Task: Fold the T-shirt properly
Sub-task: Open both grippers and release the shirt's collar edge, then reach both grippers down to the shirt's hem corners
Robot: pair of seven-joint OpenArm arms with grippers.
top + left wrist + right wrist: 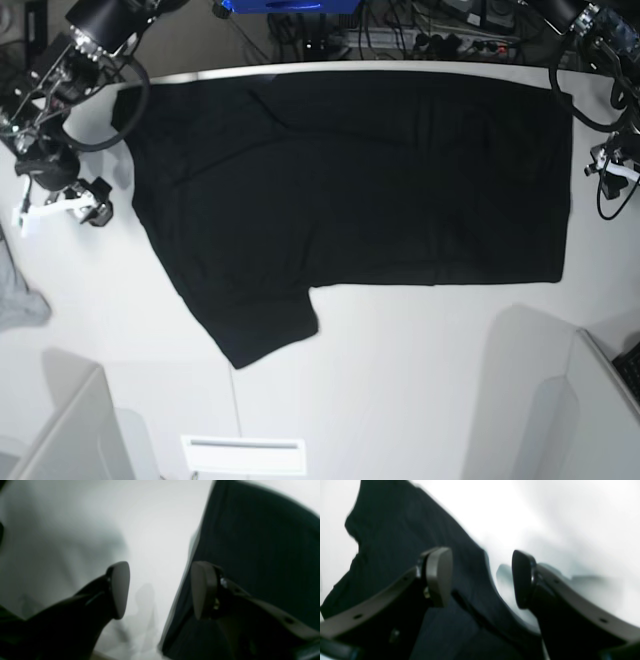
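Black T-shirt [350, 200] lying between both grippers — left [160, 590] and right [482, 577] standing open, empty — each straddling its own side edge.

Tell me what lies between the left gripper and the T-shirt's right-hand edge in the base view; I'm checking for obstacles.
In the base view, only bare white tabletop shows between the left gripper and the T-shirt.
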